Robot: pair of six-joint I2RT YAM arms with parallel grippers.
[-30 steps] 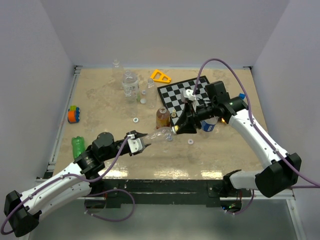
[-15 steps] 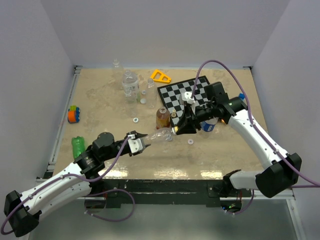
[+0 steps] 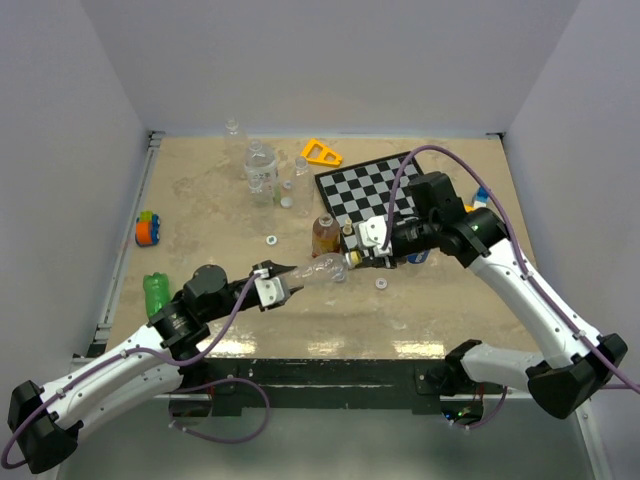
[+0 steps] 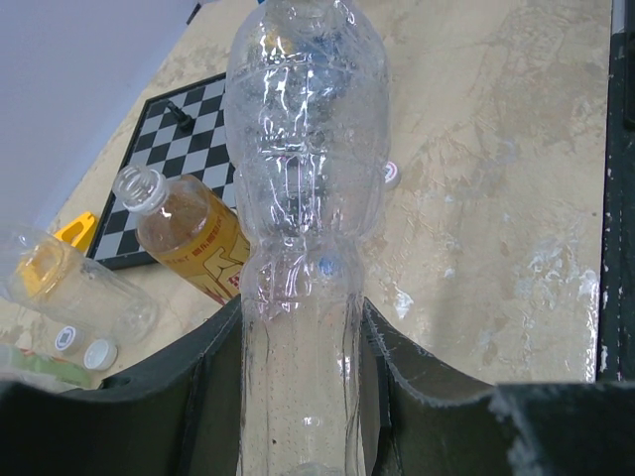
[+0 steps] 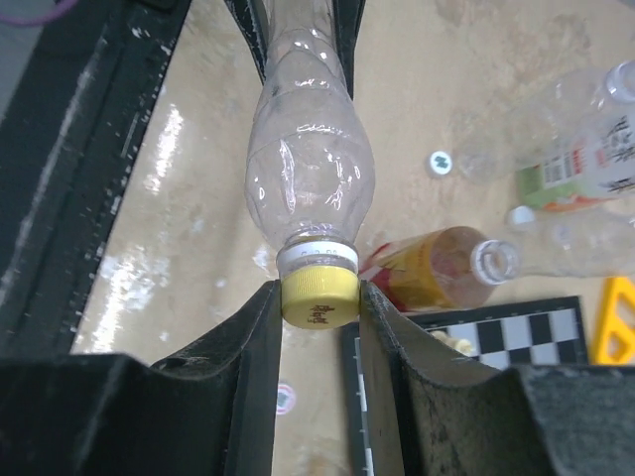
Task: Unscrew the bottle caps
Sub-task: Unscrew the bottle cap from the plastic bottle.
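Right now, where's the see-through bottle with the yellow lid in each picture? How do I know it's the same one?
Top external: the clear bottle near the middle, just below the amber bottle.
Left wrist: fills the centre, held by the left gripper; amber bottle on its left.
Right wrist: centre, its yellow cap in the right gripper; amber bottle on its right.
Shared landmark: the amber bottle by the chessboard.

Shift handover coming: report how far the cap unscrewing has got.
Done: the amber bottle is uncapped; a white cap lies loose. In hand: the left tool holds the clear bottle, the right tool grips its yellow cap, not yet off. Left: that cap, likely the green bottle.
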